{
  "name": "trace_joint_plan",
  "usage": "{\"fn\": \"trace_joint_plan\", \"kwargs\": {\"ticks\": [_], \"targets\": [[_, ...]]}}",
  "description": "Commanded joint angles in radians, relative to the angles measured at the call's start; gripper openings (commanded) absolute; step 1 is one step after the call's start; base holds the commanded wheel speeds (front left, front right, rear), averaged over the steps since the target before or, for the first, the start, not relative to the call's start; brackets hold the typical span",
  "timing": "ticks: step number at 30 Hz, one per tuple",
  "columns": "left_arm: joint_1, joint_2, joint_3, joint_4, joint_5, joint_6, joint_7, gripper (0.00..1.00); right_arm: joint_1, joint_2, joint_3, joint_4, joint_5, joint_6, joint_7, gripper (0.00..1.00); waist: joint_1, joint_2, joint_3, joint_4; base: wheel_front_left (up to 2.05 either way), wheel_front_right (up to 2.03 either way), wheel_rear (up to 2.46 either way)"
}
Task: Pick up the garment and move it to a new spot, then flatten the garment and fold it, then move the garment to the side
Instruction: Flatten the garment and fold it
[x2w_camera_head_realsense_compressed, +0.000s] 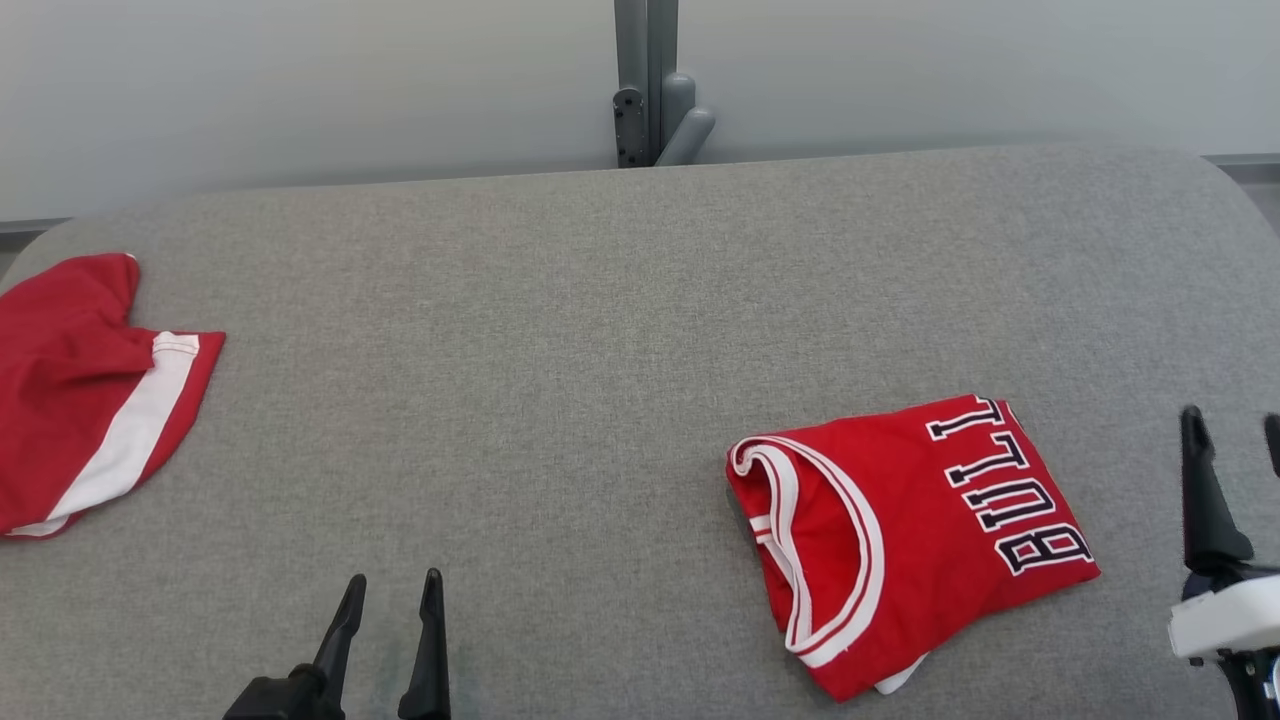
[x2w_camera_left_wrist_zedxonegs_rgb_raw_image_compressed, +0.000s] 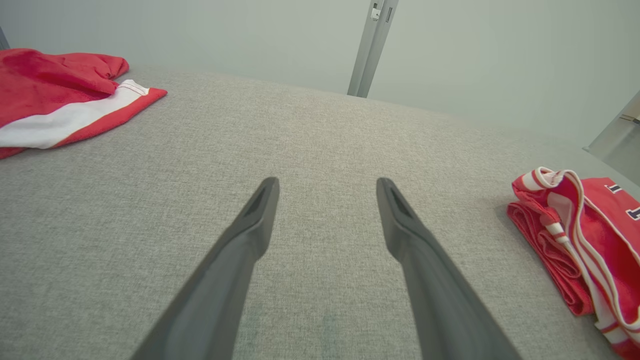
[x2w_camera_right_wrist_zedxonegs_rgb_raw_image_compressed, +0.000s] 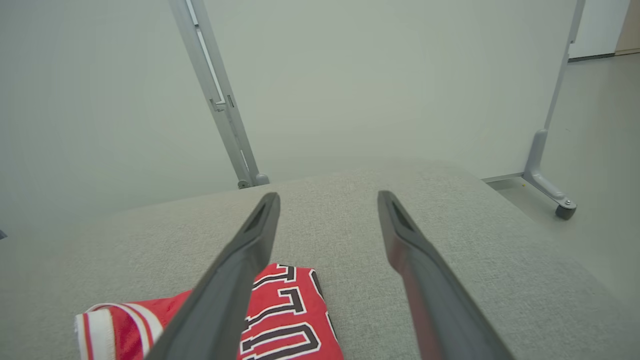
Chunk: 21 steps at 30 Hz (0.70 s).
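Folded red jersey (x2w_camera_head_realsense_compressed: 905, 530) lies flat on the grey table (x2w_camera_head_realsense_compressed: 600, 350), near right, collar facing left. Just right of it the right gripper (x2w_camera_head_realsense_compressed: 1231, 415) is released, fingers spread, holding nothing. Near left, the left gripper (x2w_camera_head_realsense_compressed: 395, 576) is also released and empty. A red-and-white garment (x2w_camera_head_realsense_compressed: 80, 390) sits at the left edge, well apart.

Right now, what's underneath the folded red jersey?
The folded jersey lies on the grey fabric table. A white scrap peeks out at its near edge; anything else beneath is covered.
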Motion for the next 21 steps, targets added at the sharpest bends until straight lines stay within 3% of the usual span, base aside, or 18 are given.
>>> {"fn": "trace_joint_plan", "kwargs": {"ticks": [1,5,9,15,21], "targets": [[0.019,0.002,0.002,-0.003,0.008,0.003,-0.003,1.00,0.019,0.006,-0.022,0.046,-0.019,0.000,-0.050,1.00,0.0000,0.0000,-0.013,0.006,0.00,0.00,0.00],[0.031,0.002,0.017,-0.001,0.019,0.003,-0.003,1.00,0.046,-0.001,-0.055,0.212,-0.122,0.000,-0.215,1.00,0.0000,0.0000,-0.030,0.016,0.00,0.00,0.00],[0.039,0.002,0.028,0.001,0.026,0.005,-0.003,1.00,0.054,-0.018,-0.068,0.345,-0.226,0.000,-0.269,1.00,0.0000,0.0000,-0.043,0.033,0.00,0.00,0.00],[0.049,0.002,0.050,0.000,0.040,0.000,-0.003,1.00,0.063,0.040,-0.141,0.318,-0.295,0.000,-0.270,1.00,0.0000,0.0000,-0.058,0.051,0.00,0.00,0.00],[0.064,0.002,0.064,-0.004,0.040,0.001,-0.003,1.00,0.078,0.074,-0.137,0.313,-0.316,0.000,-0.271,1.00,0.0000,0.0000,-0.067,0.056,0.00,0.00,0.00]]}}
